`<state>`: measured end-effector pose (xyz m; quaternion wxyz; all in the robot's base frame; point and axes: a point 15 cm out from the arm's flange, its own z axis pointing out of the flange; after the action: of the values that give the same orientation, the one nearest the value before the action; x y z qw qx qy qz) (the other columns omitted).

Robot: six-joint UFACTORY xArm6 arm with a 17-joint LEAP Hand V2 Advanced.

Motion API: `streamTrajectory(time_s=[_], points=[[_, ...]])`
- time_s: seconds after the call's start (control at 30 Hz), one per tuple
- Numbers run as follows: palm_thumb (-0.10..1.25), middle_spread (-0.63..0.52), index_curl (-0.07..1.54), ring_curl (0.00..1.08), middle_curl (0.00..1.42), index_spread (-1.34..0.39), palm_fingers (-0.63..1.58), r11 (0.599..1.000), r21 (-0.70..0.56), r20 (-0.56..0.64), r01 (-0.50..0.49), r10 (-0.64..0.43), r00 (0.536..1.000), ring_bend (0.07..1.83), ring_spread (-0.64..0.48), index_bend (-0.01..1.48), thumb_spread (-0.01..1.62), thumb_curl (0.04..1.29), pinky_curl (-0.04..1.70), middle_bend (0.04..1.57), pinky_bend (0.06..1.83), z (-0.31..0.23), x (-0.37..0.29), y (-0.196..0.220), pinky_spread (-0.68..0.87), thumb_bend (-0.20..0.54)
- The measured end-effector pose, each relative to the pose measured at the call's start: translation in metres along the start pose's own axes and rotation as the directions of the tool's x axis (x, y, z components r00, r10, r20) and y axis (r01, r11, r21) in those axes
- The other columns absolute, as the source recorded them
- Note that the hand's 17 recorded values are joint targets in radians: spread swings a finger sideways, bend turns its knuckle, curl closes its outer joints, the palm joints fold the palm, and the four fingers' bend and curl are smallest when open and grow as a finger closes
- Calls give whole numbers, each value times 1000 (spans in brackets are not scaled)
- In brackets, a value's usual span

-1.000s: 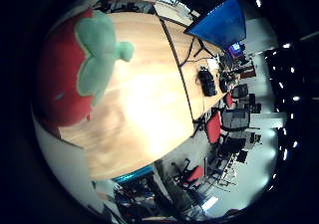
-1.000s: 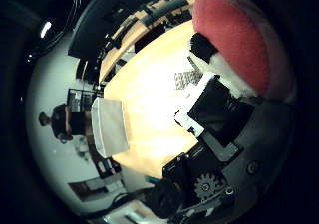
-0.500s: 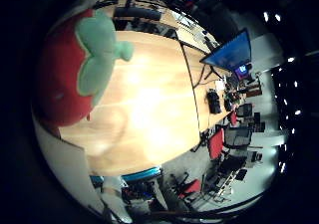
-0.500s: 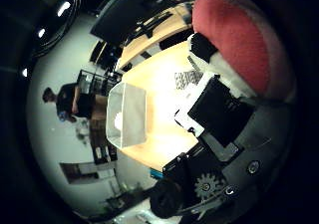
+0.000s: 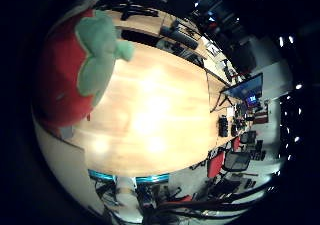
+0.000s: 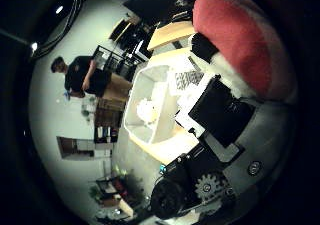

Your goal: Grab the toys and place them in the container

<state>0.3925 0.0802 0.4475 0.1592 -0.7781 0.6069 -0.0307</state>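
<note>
— So where did the toy sit relative to the hand (image 6: 227, 135) at that moment?

— Right against the palm. The red plush strawberry with the pale green felt leaves (image 5: 75, 80) filled one whole side of the little-finger-side view, which I read as very close, and its red flank also bulged beside the white and black finger parts in the thumb-side view. The fingers looked wrapped against it, so I judged the hand clamped on the strawberry and carrying it clear of the light wooden surface (image 5: 155, 120).

— And the container?

— The white, open-topped rectangular plastic container (image 6: 150, 110) lay out in front of the palm on the thumb side, resting on the surface near its edge. Something small and pale was inside; I could not tell what. Its long axis ran roughly across in front of the hand.

— So the coming move depended on what?

— On getting the strawberry over that opening. The toy sat on the far side of the fingers from the container, so in my view the palm had to travel across until the plush hung above the walls before letting go.

— How would the toy handle?

— Soft, round and fuzzy; probably squashy, unlikely to bounce much.
</note>
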Motion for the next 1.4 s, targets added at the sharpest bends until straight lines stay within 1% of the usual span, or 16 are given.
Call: streamTrajectory(time_s=[0.13,0.33,0.5,0.7,0.9,1.03,1.07,1.13,1.17,1.23,1.27,1.3,1.33,1.4], points=[[1089,-421,734,486,613,-625,1176,998,-17,31,64,-63,998,1219,-333,205,1045,388,494,815,1152,4,-43,-9,-484,-14],[1092,-426,752,485,609,-634,1170,985,-75,72,156,-150,986,1218,-336,193,1049,390,499,800,1154,12,-100,-11,-483,-13],[1096,-430,762,485,606,-638,1165,966,-110,98,235,-224,970,1216,-340,188,1055,393,504,792,1155,22,-142,-3,-486,-13],[1105,-432,768,485,606,-640,1165,945,-147,119,293,-277,954,1216,-338,186,1056,398,508,791,1153,36,-177,1,-488,-11],[1113,-429,772,486,608,-642,1160,917,-169,141,362,-341,929,1211,-338,181,1056,403,512,794,1153,51,-215,-5,-489,-12],[1103,-428,772,487,611,-639,1159,907,-177,135,382,-362,922,1211,-337,181,1059,403,515,797,1153,62,-224,-13,-486,-19],[1064,-428,772,486,613,-639,1152,903,-179,131,390,-371,919,1206,-338,185,1058,395,515,801,1149,64,-226,-17,-488,-36],[862,-432,768,486,602,-641,1068,898,-193,129,396,-377,917,1207,-340,173,1051,346,512,761,1138,72,-226,-20,-499,-118],[665,-434,744,483,579,-629,915,895,-200,130,399,-380,916,1197,-343,122,1033,304,516,673,1153,75,-225,-20,-514,-149],[466,-399,734,494,561,-602,660,884,-221,134,412,-391,911,1161,-331,135,995,272,539,571,1182,81,-225,-19,-524,-129],[351,-360,726,474,549,-587,370,879,-232,136,416,-394,909,1066,-306,170,964,256,532,530,1103,82,-225,-17,-447,-135],[320,-341,731,471,548,-582,313,873,-247,139,421,-398,907,1030,-285,197,954,254,544,524,1090,84,-224,-14,-423,-122],[245,-304,712,438,534,-573,175,867,-256,142,427,-403,904,933,-240,207,924,246,525,516,1007,85,-224,-14,-321,-113],[150,-237,662,367,502,-556,85,859,-261,146,441,-416,897,792,-163,206,885,244,474,478,932,88,-225,-15,-132,-82]])
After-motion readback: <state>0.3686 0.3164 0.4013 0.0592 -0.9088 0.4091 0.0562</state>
